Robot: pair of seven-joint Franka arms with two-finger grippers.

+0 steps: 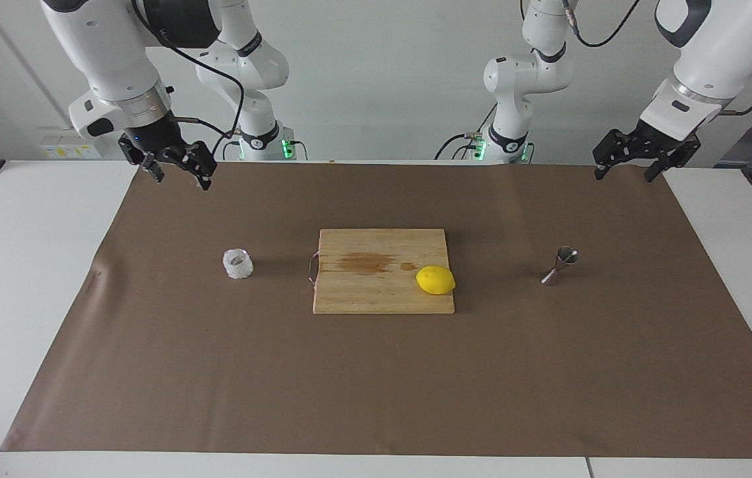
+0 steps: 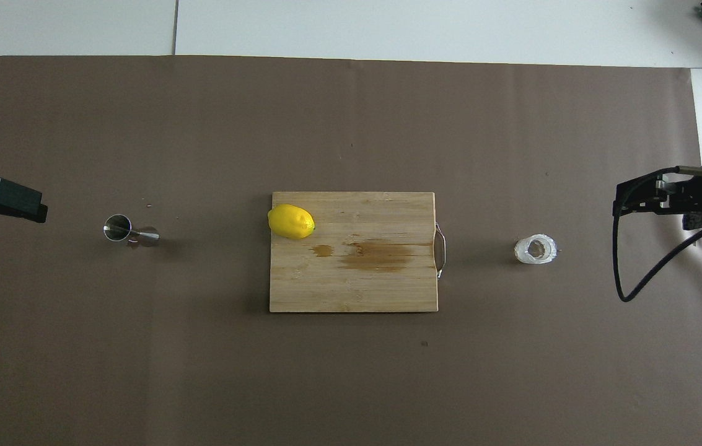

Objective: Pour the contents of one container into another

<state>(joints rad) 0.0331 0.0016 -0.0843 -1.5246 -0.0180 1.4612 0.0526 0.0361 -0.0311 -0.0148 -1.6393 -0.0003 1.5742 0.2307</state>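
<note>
A small squat clear glass cup (image 1: 237,263) (image 2: 535,249) with a bumpy wall stands on the brown mat toward the right arm's end of the table. A slim shiny metal jigger (image 1: 560,265) (image 2: 131,230) stands upright on the mat toward the left arm's end. My right gripper (image 1: 180,176) hangs open and holds nothing, over the mat's edge by the robots on the cup's side. My left gripper (image 1: 624,174) hangs open and holds nothing, over the mat's corner on the jigger's side. Neither gripper touches anything. Whether the cup has anything in it cannot be told.
A wooden cutting board (image 1: 382,292) (image 2: 354,285) with a dark stain and a metal handle lies mid-mat between the cup and the jigger. A yellow lemon (image 1: 435,279) (image 2: 290,221) rests on its jigger-side edge. The brown mat (image 1: 376,385) covers most of the white table.
</note>
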